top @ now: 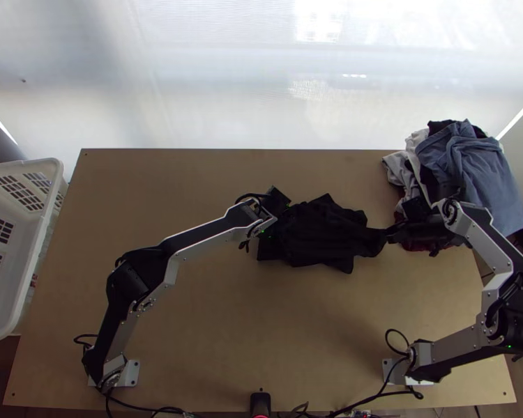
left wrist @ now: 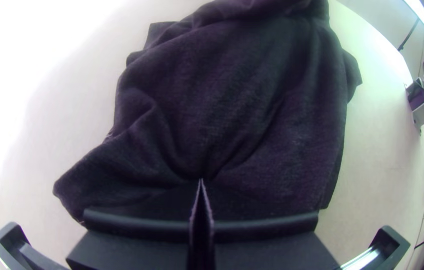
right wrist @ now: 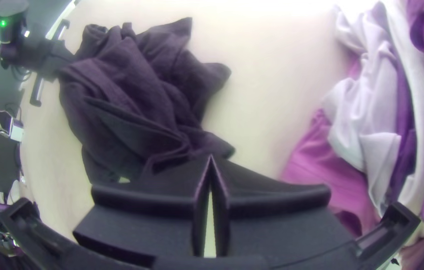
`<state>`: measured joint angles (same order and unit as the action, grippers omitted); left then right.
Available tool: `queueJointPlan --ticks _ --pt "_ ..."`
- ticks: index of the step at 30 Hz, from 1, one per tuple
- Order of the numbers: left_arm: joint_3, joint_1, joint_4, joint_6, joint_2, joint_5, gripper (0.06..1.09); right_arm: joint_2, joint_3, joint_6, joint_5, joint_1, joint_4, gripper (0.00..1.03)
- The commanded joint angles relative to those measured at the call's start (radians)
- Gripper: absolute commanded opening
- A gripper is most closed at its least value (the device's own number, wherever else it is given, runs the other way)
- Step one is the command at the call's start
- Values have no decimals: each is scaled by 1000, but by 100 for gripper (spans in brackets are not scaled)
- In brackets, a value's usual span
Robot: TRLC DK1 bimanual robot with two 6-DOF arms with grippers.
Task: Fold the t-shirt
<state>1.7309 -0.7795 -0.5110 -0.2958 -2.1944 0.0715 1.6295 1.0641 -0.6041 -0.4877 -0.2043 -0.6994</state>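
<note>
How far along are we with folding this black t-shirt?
Early on, it seems. Done: the t-shirt lies on the table, apart from the clothes pile. In hand: the left gripper pinches one edge; the right gripper is shut at another, its hold unclear. Left: likely spreading and all folding, as it lies bunched.

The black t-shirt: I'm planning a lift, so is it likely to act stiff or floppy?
The black t-shirt will probably sag floppily, since it lies bunched in soft folds. It would likely pucker rather than rise flat, as creases gather at the left gripper. Loose corners may droop or fold under, because several stick out from the bundle.
</note>
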Motion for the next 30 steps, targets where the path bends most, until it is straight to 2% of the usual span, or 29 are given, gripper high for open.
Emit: queueJointPlan --ticks 1,3,11,13,16,22,30 --pt "-1 5 -3 -12 7 -1 9 -68 68 -40 -11 -93 -115 3" --pt "-2 5 -3 -14 13 -1 9 -114 83 -22 -26 -30 -152 3" --pt "-4 5 -3 -22 16 -1 9 -197 102 221 -34 402 -140 3" --pt "-4 8 -3 -22 16 -1 9 -174 91 242 -34 513 -120 3" --pt "-5 16 -3 -23 19 -1 9 -117 88 274 -32 611 -58 3" --pt "-31 31 -1 -22 44 -1 9 0 105 308 -32 668 37 3" --pt "-45 36 0 -20 48 -1 9 162 79 313 -28 623 173 3"
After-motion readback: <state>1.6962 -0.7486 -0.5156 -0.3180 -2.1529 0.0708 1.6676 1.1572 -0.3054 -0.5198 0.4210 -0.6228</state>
